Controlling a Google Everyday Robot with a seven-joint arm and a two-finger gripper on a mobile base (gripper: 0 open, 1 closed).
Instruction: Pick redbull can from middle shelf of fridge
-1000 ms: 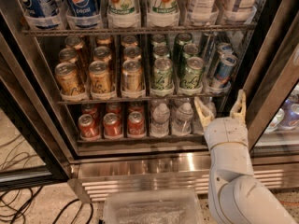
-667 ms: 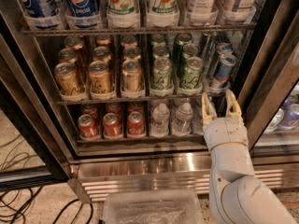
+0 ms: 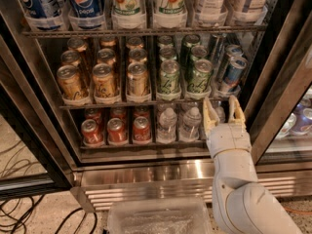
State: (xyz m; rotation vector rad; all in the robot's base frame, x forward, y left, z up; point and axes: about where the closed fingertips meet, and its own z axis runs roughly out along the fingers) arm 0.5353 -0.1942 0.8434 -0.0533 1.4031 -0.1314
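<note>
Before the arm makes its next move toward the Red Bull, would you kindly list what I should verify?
1. Door of the fridge open, shelves exposed: ok.
2. Redbull can upright at the right end of the middle shelf: ok.
3. Gripper open: ok.
4. Gripper at can height: not ok; it sits below the shelf's front edge.
5. Room for a finger between the can and the neighbouring green can: cannot tell.

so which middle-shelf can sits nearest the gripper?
The redbull can, at the front right end: slim and blue-and-silver, unlike the wider green cans and gold cans to its left. The open gripper sits just below it.
</note>
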